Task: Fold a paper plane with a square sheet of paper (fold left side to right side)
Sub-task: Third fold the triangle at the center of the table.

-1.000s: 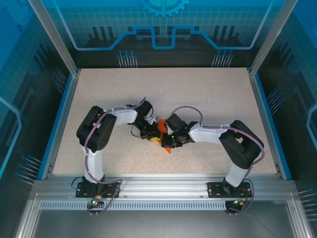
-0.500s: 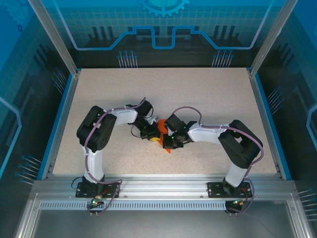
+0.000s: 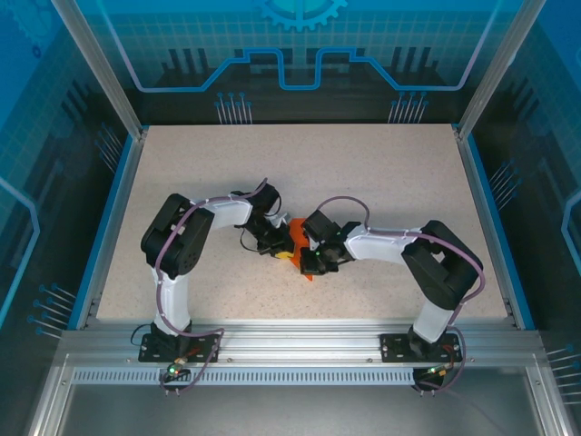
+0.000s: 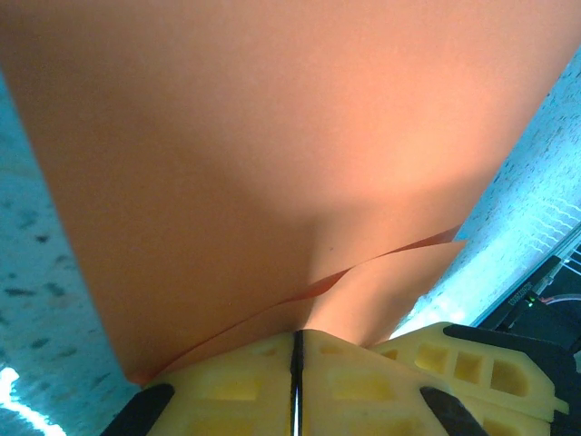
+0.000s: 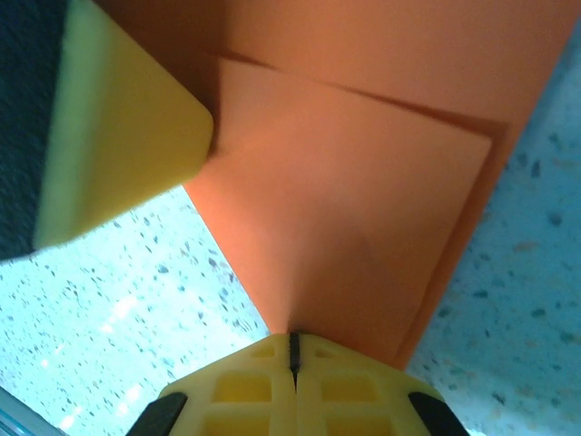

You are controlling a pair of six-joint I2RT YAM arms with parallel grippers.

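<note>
The square sheet of paper [image 3: 296,226] is bright orange, folded into layers, and sits mid-table between both grippers. In the left wrist view the paper [image 4: 272,154] rises in front of the camera, with a loose flap edge curving across it. My left gripper [image 4: 296,338] is shut, its yellow tips pinching the paper's near edge. In the right wrist view the folded paper [image 5: 363,209] lies on the speckled table. My right gripper [image 5: 292,340] is shut, its tips pressed against the paper's near corner. The left gripper's yellow finger [image 5: 118,136] touches the paper's far left side.
The speckled tabletop [image 3: 381,173] stretches free behind and to both sides of the arms. Blue rails [image 3: 490,227] and transparent enclosure walls border it. Both arms [image 3: 182,236] bend inward so the grippers meet at the centre, nearly touching.
The right gripper has edged slightly right, away from the left gripper. The paper and the left gripper have barely moved.
</note>
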